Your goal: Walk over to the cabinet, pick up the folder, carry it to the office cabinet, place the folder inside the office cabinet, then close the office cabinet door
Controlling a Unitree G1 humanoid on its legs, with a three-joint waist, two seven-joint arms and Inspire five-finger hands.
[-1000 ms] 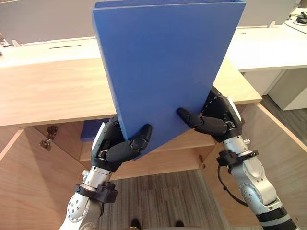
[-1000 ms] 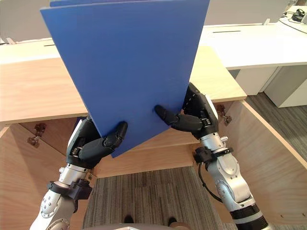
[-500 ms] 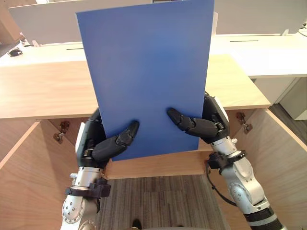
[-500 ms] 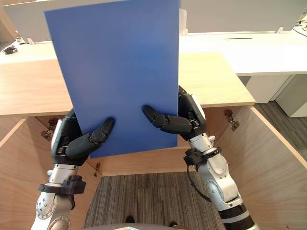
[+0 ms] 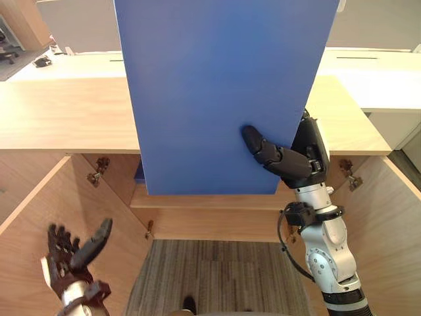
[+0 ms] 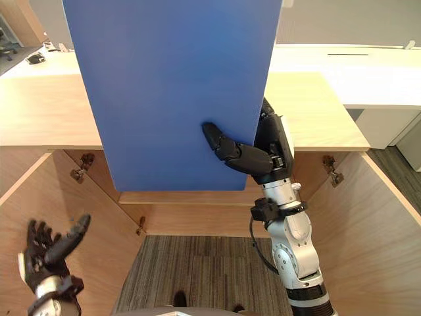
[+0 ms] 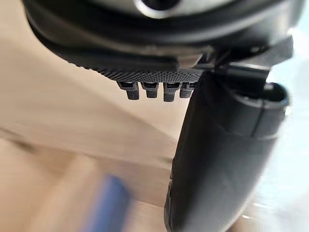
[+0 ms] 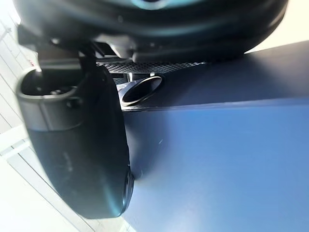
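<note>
Below, the open office cabinet (image 5: 59, 125) spreads wide. The blue folder (image 5: 217, 92) stands upright before the cabinet's top, pinched near its lower right edge by the right hand (image 5: 299, 158), thumb on its face, fingers behind. The left hand (image 5: 69, 253) hangs low, fingers straight, empty. Held one-handed, the folder should go down slowly, with its bottom edge steered in under the top.

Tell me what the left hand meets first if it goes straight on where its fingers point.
The left hand would likely meet the cabinet's open left door first; depth is unclear.
</note>
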